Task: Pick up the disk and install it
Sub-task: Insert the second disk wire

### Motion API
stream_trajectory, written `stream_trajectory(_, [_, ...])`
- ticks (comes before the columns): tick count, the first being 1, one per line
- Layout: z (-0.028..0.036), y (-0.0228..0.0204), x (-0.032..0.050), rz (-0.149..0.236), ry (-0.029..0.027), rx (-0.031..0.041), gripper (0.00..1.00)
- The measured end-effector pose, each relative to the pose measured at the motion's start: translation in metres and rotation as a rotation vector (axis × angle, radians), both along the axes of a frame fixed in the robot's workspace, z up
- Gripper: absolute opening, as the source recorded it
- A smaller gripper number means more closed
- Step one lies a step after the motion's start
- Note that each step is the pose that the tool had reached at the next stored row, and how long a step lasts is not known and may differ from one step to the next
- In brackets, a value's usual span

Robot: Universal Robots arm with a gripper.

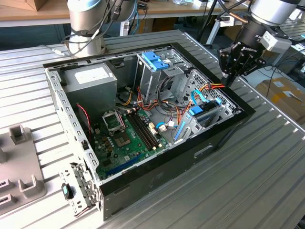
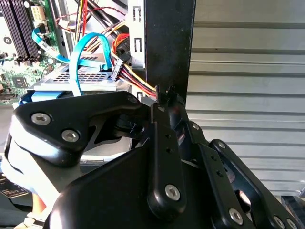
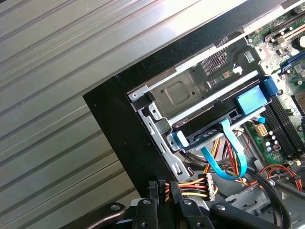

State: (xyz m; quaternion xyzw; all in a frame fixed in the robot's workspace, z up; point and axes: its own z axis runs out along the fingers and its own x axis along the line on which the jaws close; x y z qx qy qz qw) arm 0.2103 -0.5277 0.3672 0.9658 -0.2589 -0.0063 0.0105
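disk (image 3: 209, 102) seems seated in PC case (image 1: 157, 179) bay | gripper (image 1: 232, 71) above case's right edge | jaws nearly closed, we see red and yellow wires held

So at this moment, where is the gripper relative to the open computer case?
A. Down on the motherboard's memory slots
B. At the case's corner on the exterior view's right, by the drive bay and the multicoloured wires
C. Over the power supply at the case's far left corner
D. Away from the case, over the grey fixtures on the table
B: in the exterior view the gripper hangs at the computer case's right corner, holding the multicoloured wires.
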Motion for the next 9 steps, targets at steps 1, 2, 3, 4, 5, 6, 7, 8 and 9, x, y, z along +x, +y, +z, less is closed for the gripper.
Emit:
stream_trajectory(1, [0.0001,0.0001,0.0007,0.0,0.0,-0.0002,0.24])
stream_trajectory(2, [0.0,0.0001,0.0015,0.0,0.0,-0.0001,0.24])
stream_trajectory(3, [0.0001,0.0001,0.0016,0.0,0.0,-0.0002,0.24])
stream_trajectory(4, [0.0001,0.0001,0.0016,0.0,0.0,-0.0002,0.24])
stream_trajectory(5, [0.0001,0.0,0.0017,0.0,0.0,-0.0002,0.24])
stream_trajectory(6, [0.0,0.0001,0.0017,0.0,0.0,-0.0001,0.24])
stream_trajectory(7, [0.0,0.0001,0.0017,0.0,0.0,-0.0001,0.24])
stream_trajectory(8, [0.0001,0.0001,0.0018,0.0,0.0,-0.0002,0.24])
stream_trajectory(9, [0.0001,0.0,0.0018,0.0,0.0,-0.0002,0.24])
